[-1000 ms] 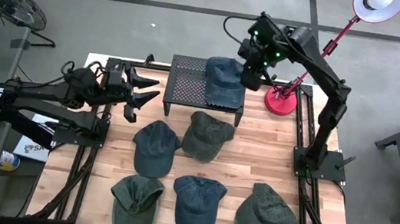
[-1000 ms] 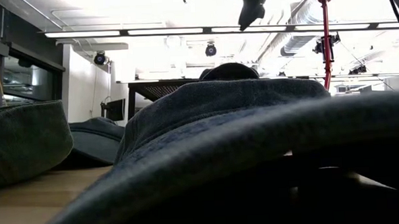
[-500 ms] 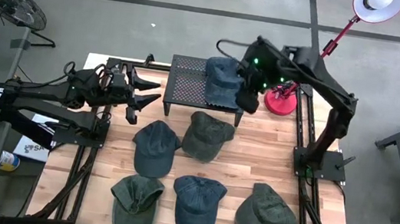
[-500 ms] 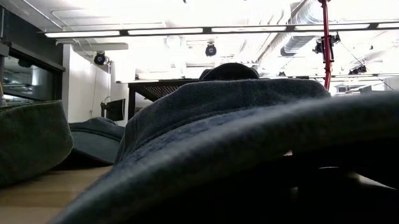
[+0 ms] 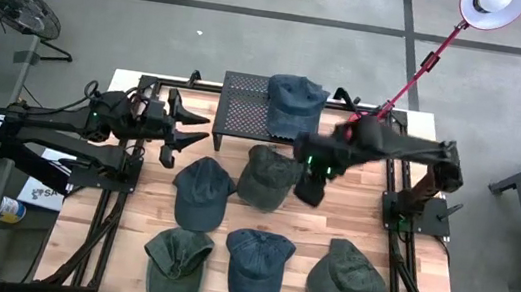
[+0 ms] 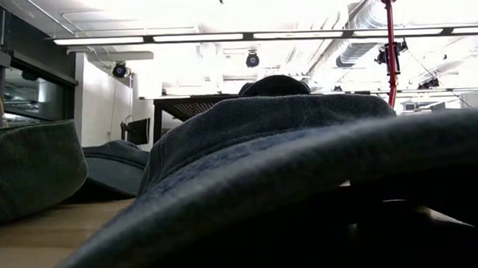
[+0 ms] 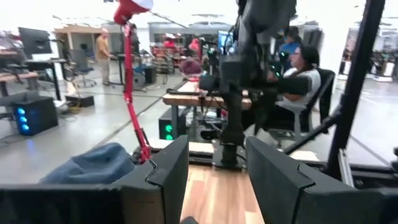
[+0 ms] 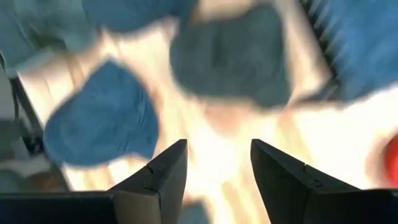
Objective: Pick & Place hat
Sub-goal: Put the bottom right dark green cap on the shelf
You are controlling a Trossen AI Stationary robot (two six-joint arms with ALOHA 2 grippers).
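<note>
the right gripper (image 5: 309,188) hangs above the wooden table (image 5: 403,286), just beside the olive cap (image 5: 270,176) in the middle row and in front of the black mesh stand (image 5: 244,104). its fingers stand apart with nothing between them, as the right wrist view shows (image 8: 163,171). 1 blue hat (image 5: 294,103) already lies on the stand's right part. 5 more caps lie on the table: the olive one, a dark blue cap (image 5: 202,191) beside it, and a front row of a green cap (image 5: 175,264), a blue cap (image 5: 255,264) and another green cap (image 5: 345,274).

the step in hand looks like the reach for the next hat, with 1 placement done. the olive cap is nearest, though i cannot tell for sure which one is aimed at. the next move calls for lowering the open fingers over a crown or brim and pinching the soft cloth without dragging its neighbour.

the left gripper (image 5: 188,123) waits at the table's left edge near the stand, fingers partly open and empty (image 7: 168,168).

no brand, label or writing can be read on the hats or the rig.
</note>
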